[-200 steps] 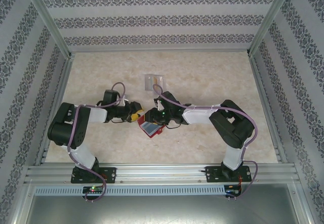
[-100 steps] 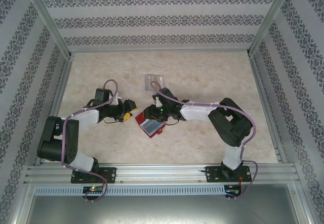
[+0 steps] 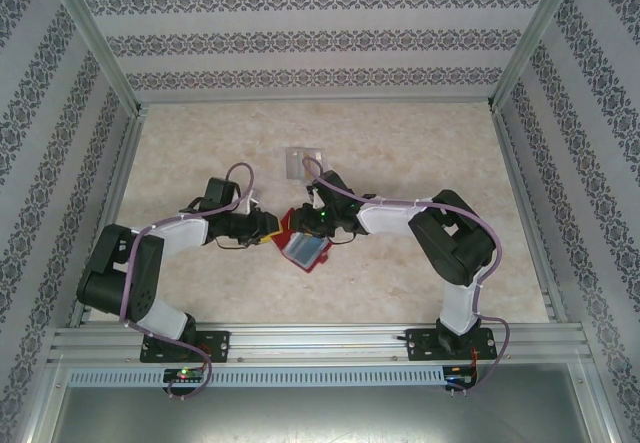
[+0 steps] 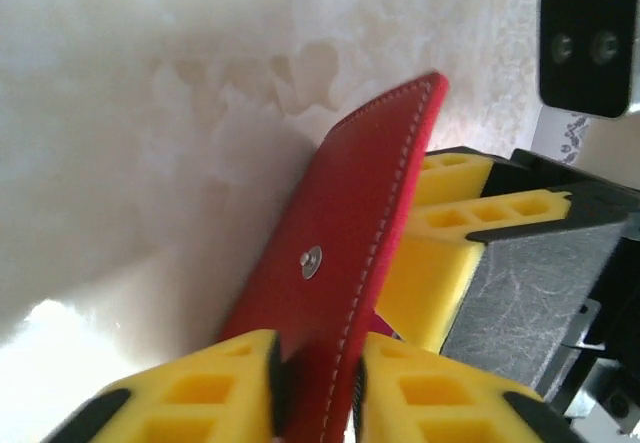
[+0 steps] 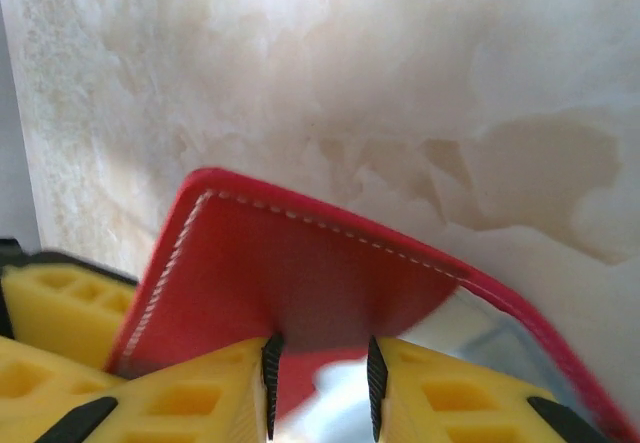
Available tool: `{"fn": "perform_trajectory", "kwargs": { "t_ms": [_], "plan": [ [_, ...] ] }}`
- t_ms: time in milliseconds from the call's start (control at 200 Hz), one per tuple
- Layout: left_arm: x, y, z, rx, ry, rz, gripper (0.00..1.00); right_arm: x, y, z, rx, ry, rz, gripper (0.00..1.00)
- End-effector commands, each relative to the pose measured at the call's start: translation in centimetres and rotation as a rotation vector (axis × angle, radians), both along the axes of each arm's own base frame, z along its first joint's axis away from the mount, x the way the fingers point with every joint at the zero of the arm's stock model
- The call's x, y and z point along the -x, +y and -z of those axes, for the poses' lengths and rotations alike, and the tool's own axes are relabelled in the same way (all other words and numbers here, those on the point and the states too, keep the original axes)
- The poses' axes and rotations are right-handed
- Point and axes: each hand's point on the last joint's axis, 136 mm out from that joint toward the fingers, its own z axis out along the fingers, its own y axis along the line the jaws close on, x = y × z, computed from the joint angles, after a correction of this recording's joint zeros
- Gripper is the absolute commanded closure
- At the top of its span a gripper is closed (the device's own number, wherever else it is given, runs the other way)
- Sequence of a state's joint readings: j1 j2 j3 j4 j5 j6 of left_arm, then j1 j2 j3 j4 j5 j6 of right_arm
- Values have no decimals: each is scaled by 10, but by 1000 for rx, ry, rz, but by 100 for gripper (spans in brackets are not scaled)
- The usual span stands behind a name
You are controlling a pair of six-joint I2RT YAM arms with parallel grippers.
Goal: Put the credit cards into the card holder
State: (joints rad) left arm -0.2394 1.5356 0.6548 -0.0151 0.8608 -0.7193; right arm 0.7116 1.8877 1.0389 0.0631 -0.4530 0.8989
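The red card holder (image 3: 303,251) lies open in the middle of the table, its grey-blue pockets facing up. My left gripper (image 3: 272,231) reaches it from the left. In the left wrist view this gripper (image 4: 315,348) is closing on the holder's red flap (image 4: 340,223), just below the metal snap stud (image 4: 312,260). My right gripper (image 3: 303,225) comes in from the right. In its wrist view the right gripper (image 5: 320,348) is part open at the stitched red cover (image 5: 290,273), with shiny pocket plastic between the pads. The right gripper's yellow fingers (image 4: 470,203) sit close behind the flap. The credit cards are hidden.
A small clear case (image 3: 303,161) lies flat on the table just beyond the two grippers. Patterned walls and metal rails (image 3: 520,163) close the table in at the sides and back. The marbled tabletop (image 3: 420,143) has room behind and to the right.
My left gripper had drawn back to the left with its jaws open; it has moved right again and is closing on the holder's flap. The right gripper's jaws have narrowed on the holder.
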Motion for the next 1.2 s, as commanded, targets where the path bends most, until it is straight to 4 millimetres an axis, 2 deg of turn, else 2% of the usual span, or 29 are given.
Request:
{"fn": "perform_trajectory", "kwargs": {
  "t_ms": [0, 125, 225, 345, 540, 729, 1009, 1199],
  "plan": [
    [2, -5, 0, 6, 8, 3, 93, -12, -2, -6, -16, 14, 41, 68],
    [0, 0, -12, -2, -24, -70, 100, -4, -20, -22, -2, 21, 126, 61],
    [1, 3, -20, -33, -50, -117, 100, 2, -37, -37, 35, -11, 172, 57],
    [4, 12, -17, -99, -74, -185, 100, 8, -55, -42, 61, -19, 217, 56],
    [7, 16, -6, -103, -85, -260, 100, 23, -57, -22, 78, 29, 224, 56],
    [9, 13, -1, -88, -74, -257, 100, 27, -54, -3, 99, 74, 229, 56],
    [8, 7, 4, -81, -53, -242, 100, 35, -52, 9, 126, 101, 228, 55],
    [8, 6, 6, -85, -46, -246, 100, 37, -60, 12, 165, 95, 240, 55]
  ]
}}
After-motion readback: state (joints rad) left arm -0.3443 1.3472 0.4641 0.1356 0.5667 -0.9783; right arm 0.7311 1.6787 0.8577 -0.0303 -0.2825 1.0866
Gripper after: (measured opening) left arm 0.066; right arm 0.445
